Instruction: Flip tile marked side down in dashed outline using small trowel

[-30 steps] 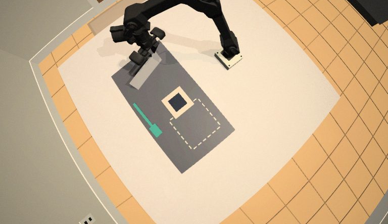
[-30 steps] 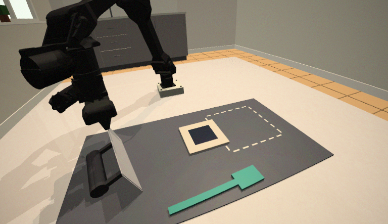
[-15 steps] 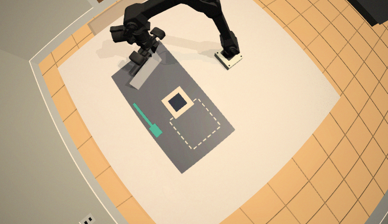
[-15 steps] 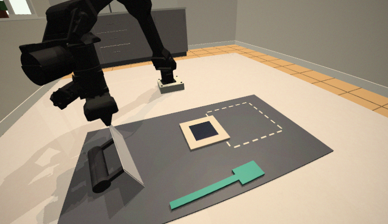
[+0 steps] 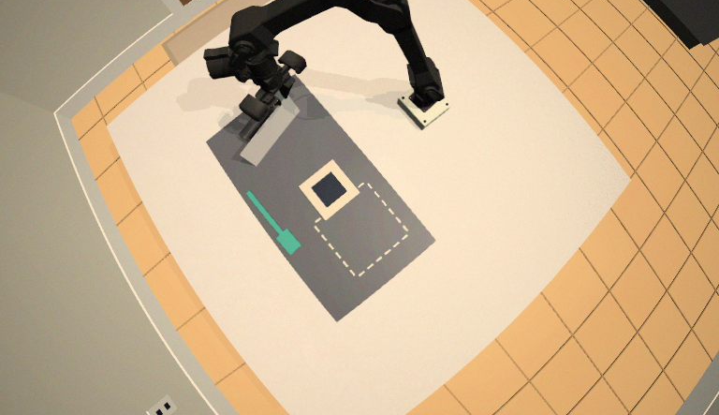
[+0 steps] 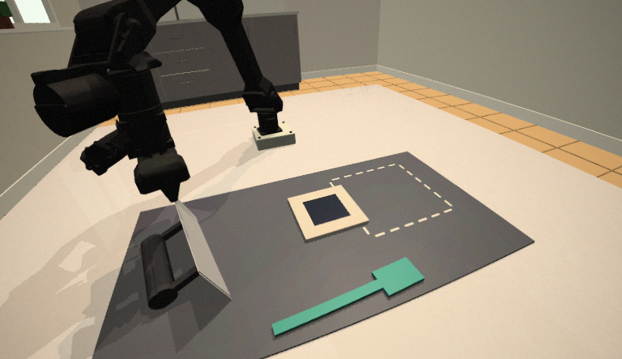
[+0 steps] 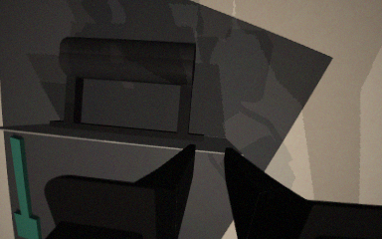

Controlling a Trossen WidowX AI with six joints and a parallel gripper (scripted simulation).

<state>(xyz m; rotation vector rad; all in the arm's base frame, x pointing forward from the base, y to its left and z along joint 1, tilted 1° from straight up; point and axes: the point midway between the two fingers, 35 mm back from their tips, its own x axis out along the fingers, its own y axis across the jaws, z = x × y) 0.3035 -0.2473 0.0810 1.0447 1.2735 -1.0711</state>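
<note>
While the tile (image 5: 330,188) (image 6: 326,210) lies marked side up, the gripper (image 5: 279,97) (image 6: 173,200) (image 7: 209,151) hovers by the grey plate (image 5: 270,135) (image 6: 202,254) (image 7: 124,156). Its fingers stand narrowly apart, gripping nothing

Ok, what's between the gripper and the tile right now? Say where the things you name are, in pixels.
The pale tilted plate (image 5: 269,134) (image 6: 202,245) (image 7: 99,137), right by the gripper (image 5: 282,96) (image 6: 172,199) (image 7: 209,151), then grey mat (image 5: 317,140) (image 6: 257,245) (image 7: 298,65) up to the tile (image 5: 329,188) (image 6: 326,211). The top and exterior views show it.
</note>
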